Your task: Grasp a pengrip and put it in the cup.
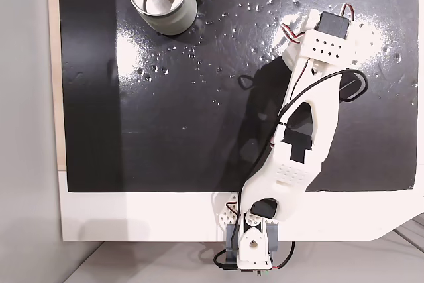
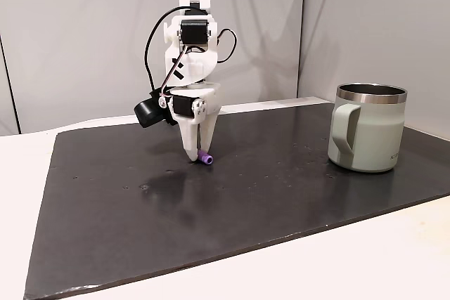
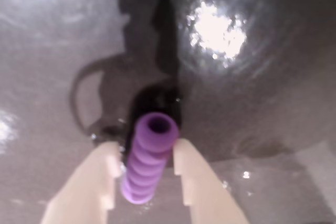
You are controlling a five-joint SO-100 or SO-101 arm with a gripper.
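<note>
gripper point(image 3: 146, 169) closing around pengrip point(image 3: 148, 157) – on black mat point(image 2: 211, 201), cup point(image 2: 367, 128) well apart

Pengrip point(image 3: 148, 163): soft-looking purple rubber, ribbed along its length, matt, hollow end. Gripper point(image 3: 145, 157) fingers point(image 3: 97, 177): cream printed plastic, matt, stepped inner edges. Arm shell point(image 1: 311, 117): white plastic, perforated in places. Cup point(image 2: 367, 128): brushed steel inside and at the rim, shiny; outside a smooth pale sage-grey coating, satin. Mat point(image 1: 165, 97): black, glossy, mirror-like glare, speckled with small flecks. Table point(image 1: 132, 220): white, smooth, matt.
</note>
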